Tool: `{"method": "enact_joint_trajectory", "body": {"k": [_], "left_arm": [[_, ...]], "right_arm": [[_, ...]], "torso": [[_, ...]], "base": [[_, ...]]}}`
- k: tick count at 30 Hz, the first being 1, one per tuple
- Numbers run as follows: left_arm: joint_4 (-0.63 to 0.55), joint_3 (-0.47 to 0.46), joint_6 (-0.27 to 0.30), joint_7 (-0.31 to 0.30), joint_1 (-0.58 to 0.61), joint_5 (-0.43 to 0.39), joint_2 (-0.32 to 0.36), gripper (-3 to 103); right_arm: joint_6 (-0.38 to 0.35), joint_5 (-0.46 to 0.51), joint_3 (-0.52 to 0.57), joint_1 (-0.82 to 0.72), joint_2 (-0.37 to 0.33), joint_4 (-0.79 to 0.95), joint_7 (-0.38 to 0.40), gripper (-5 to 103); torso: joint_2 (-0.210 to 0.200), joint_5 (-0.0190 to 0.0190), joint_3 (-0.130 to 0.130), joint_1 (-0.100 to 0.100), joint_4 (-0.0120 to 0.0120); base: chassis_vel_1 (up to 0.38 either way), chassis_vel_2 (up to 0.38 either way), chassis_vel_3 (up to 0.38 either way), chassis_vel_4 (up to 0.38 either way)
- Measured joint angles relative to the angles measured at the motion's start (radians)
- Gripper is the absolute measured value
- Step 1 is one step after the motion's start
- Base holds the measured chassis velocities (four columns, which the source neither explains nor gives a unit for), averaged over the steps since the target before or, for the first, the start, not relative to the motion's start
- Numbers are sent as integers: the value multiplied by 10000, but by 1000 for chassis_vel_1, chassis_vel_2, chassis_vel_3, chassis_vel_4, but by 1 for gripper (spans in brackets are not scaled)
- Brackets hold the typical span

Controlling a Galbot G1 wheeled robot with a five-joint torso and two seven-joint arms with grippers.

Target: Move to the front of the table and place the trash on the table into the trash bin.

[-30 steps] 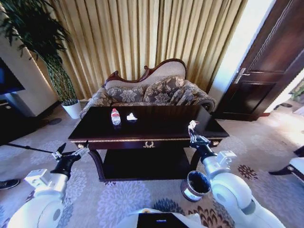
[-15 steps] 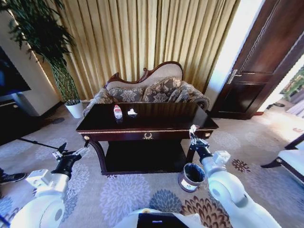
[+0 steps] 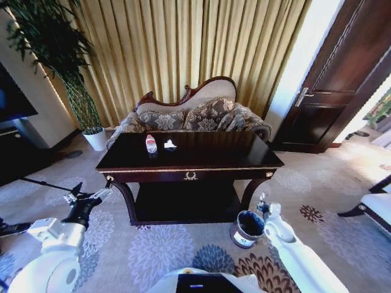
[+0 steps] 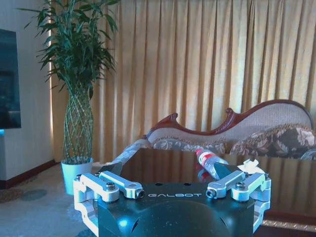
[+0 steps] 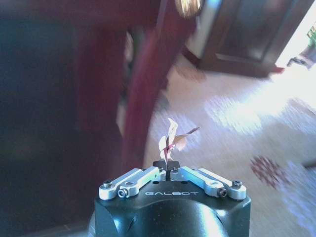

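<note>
The dark glossy table (image 3: pixel 208 155) stands straight ahead. On its far left part lie a clear bottle with a red cap (image 3: pixel 151 144) and a crumpled white paper (image 3: pixel 170 145); both also show past my left gripper, the bottle (image 4: pixel 207 160) and the paper (image 4: pixel 251 166). The round dark trash bin (image 3: pixel 247 229) sits on the carpet by the table's front right leg. My right gripper (image 3: pixel 263 203) hangs low just right of the bin, shut on a small wrapper scrap (image 5: pixel 169 138). My left gripper (image 3: pixel 91 198) is open and holds nothing, left of the table.
A patterned sofa (image 3: pixel 195 116) stands behind the table before gold curtains. A plant in a white pot (image 3: pixel 95 139) is at the back left, a dark door (image 3: pixel 330 91) at the right, and a chair (image 3: pixel 374 207) at the right edge. Patterned carpet lies around the table.
My right arm has dropped from the height of the table's front edge down beside the trash bin, the scrap still in its fingers. The left arm has stayed put.
</note>
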Motion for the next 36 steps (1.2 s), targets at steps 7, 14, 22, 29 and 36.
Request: {"method": "enact_joint_trajectory", "body": {"k": [7,14,22,29,36], "left_arm": [[0,-161,-84,-52,54,-41,179,100],[0,-127,-282,12,263,-7,30,100],[0,-95,-308,86,284,26,-40,100],[0,-42,-300,92,259,36,-47,100],[0,-52,-296,97,252,37,-57,100]], "right_arm": [[578,-1028,-182,1218,680,-2414,-299,-1],[747,-1057,-202,1811,1056,-3248,-272,20],[981,-1214,-199,1985,1168,-3417,-26,54],[984,-1223,-199,1881,1040,-3292,38,82],[984,-1054,-157,1517,982,-2865,36,100]], "torso": [[-1,-1,1,4,1],[-2,-1,1,5,3],[-1,-2,1,4,0],[-2,-1,1,4,0],[-2,-1,0,4,1]], "base": [[0,0,0,0],[0,0,0,0],[0,0,0,0],[0,0,0,0],[0,0,0,0]]}}
